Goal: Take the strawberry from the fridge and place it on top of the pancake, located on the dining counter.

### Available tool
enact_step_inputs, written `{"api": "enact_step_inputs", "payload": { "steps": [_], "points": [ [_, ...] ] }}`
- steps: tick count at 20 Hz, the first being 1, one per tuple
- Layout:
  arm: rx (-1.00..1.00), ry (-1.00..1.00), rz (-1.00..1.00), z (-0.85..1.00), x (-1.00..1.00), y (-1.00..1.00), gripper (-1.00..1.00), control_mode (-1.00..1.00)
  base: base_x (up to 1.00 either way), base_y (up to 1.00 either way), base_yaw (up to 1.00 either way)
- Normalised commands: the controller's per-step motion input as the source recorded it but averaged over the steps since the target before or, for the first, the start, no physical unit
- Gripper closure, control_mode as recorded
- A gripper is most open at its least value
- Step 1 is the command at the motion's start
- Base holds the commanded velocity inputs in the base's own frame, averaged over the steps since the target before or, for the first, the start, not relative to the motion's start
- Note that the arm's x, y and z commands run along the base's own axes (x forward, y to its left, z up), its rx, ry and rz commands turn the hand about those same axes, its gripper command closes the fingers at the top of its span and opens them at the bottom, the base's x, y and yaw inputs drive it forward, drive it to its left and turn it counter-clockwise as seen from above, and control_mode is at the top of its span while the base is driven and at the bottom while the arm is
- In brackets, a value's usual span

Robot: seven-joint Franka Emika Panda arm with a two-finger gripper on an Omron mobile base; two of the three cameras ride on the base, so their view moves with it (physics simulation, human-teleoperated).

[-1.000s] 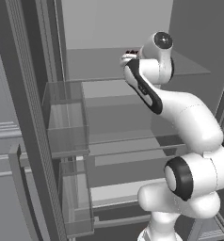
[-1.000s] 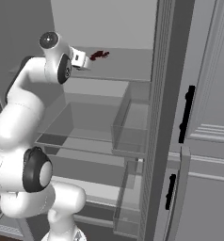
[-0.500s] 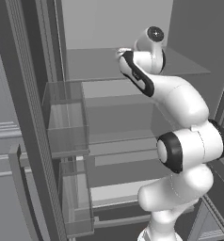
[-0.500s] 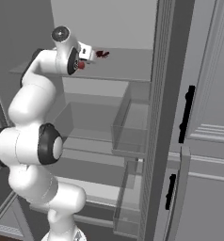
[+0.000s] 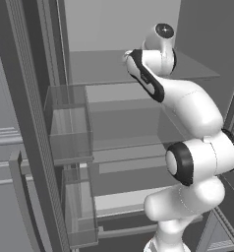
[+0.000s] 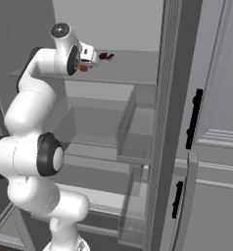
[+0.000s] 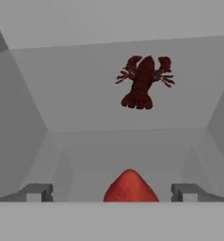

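In the hand view the strawberry (image 7: 131, 186) shows just its upper red tip; its lower part is cut off by the grey band, so its leafy cap cannot be seen. The hand (image 7: 112, 192) shows there as two finger tips (image 7: 36, 192) whose lower parts are likewise cut off. In the right base view the strawberry (image 6: 83, 68) is a small red spot half hidden behind the hand (image 6: 89, 55). The lobster (image 6: 106, 56) on the top shelf (image 6: 133, 71) is too small there to make out its claws. In the left base view the arm's wrist covers the hand, and the fridge (image 5: 35, 147) runs past every edge.
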Motion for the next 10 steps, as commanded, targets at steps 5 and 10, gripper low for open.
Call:
{"api": "enact_step_inputs", "payload": {
  "steps": [5, 10],
  "points": [
    [-0.05, 0.00, 0.00, -0.33, -0.06, 0.00, -1.00, -1.00, 0.00, 0.00, 0.00],
    [-0.01, 0.00, 0.04, -0.24, 0.15, 0.00, -1.00, -1.00, 0.00, 0.00, 0.00]
  ]
}}
